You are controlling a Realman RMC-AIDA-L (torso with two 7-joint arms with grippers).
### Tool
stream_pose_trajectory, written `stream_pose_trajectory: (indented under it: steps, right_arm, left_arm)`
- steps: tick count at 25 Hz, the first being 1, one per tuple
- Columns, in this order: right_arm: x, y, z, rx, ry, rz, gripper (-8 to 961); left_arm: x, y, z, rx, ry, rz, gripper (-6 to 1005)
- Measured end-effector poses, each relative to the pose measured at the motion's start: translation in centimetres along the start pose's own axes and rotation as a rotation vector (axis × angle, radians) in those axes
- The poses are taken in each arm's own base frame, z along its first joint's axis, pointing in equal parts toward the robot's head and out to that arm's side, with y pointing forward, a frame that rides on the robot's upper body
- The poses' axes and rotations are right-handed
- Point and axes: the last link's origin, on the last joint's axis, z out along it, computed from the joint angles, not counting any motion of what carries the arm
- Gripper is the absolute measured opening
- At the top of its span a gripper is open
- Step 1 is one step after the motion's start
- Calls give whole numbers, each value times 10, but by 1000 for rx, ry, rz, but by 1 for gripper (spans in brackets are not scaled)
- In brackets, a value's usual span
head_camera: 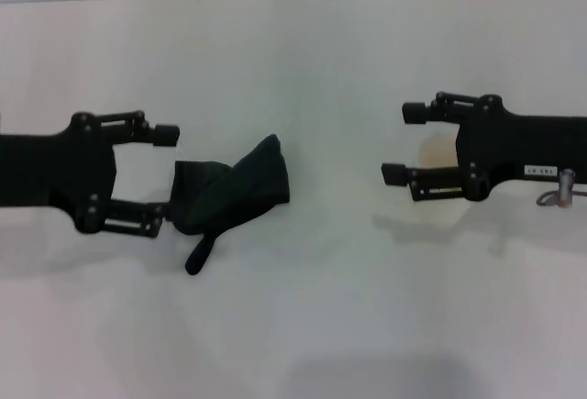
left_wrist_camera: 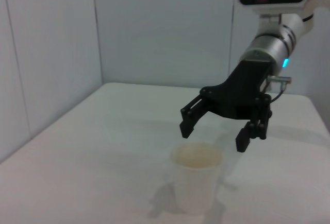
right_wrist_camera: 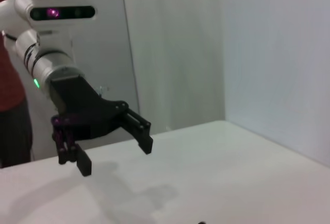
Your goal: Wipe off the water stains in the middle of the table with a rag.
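The rag [head_camera: 234, 193], a dark crumpled cloth with a narrow tail [head_camera: 200, 254], lies on the white table [head_camera: 303, 326] left of centre. My left gripper [head_camera: 163, 177] is open just left of the rag, its near fingertip at the rag's edge; the rag is not held. It also shows open in the right wrist view [right_wrist_camera: 114, 154]. My right gripper [head_camera: 404, 144] is open and empty at the right, and shows in the left wrist view [left_wrist_camera: 214, 136]. No orange blot shows on the bare table.
A white translucent plastic cup [left_wrist_camera: 196, 183] stands on the table right under my right gripper; in the head view only a faint orange-tinted patch of it [head_camera: 438, 151] shows between the fingers. Pale walls [left_wrist_camera: 154, 28] border the table's far edge.
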Motion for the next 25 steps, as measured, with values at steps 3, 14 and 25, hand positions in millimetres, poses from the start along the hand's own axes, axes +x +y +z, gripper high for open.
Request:
stream_pose_trajectory:
  steps: [3, 14, 25]
  right_arm:
    - [0, 1, -2, -9, 4, -2, 856]
    - [3, -4, -14, 4, 31, 9, 856]
    - [3, -4, -14, 8, 36, 10, 855]
  left_arm:
    - [-4, 4, -3, -5, -6, -15, 890]
    - [-10, 9, -5, -10, -11, -50, 890]
    - [-14, 7, -7, -2, -47, -56, 890]
